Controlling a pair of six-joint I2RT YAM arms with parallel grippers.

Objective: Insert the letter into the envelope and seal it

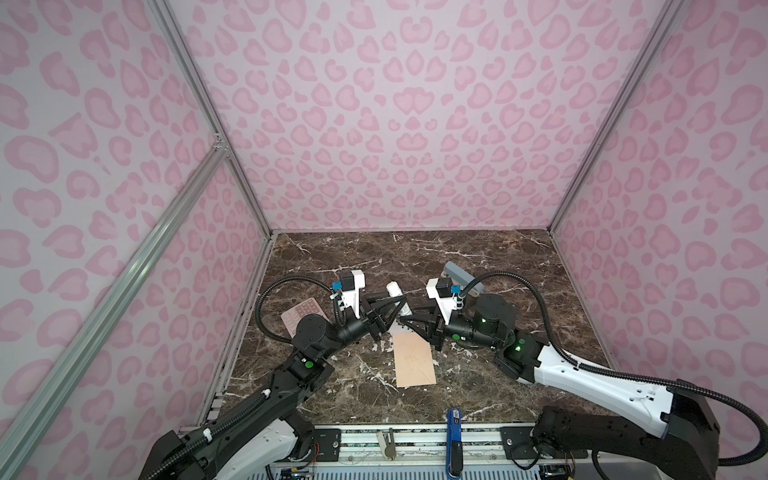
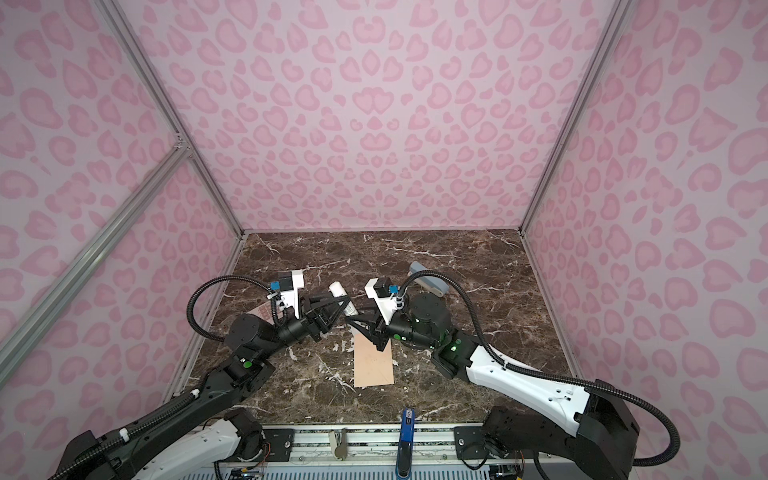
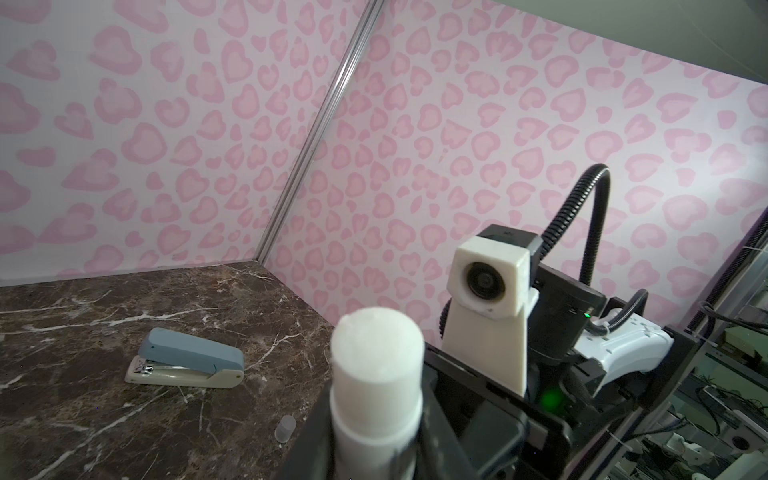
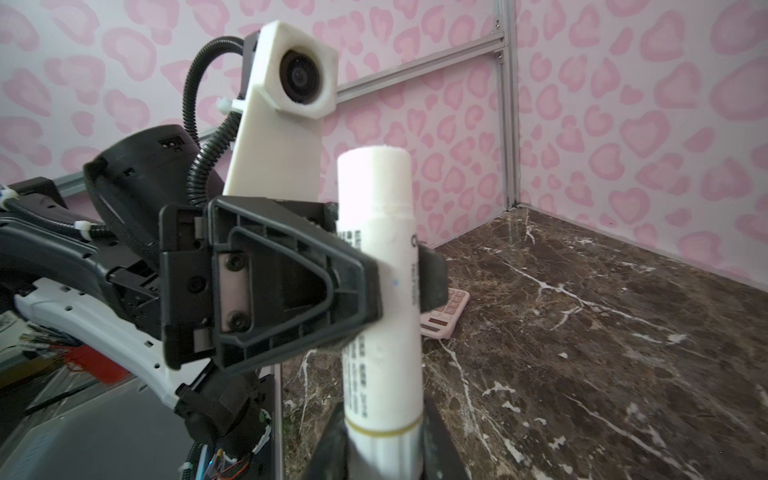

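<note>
The left end effector point(image 4: 392, 282) clamps the uncapped white glue stick point(image 4: 374, 187) mid-barrel and the right end effector point(image 4: 382, 453) grips its base, high above the flimsy peach-orange paper envelope point(image 1: 414, 361) lying flat on the marble desk point(image 1: 498, 270), which I'd pinch by its flap edge.

This was a robotics lab's test cell, not a home. A marble-patterned tabletop point(image 1: 457, 257) was boxed on three sides by pink heart-print panels point(image 1: 374, 124) held in bare aluminium posts point(image 1: 199, 91). Along the tabletop's near edge ran a metal mounting rail point(image 1: 419, 434), with the left arm point(image 1: 266, 399) and right arm point(image 1: 590, 374) based at its ends. Beyond the tabletop, outside the panels, stood shelves of cables and electronics point(image 3: 723, 382). On the tabletop lay office props: a stapler point(image 3: 187, 365) and a calculator point(image 4: 444, 311).
</note>
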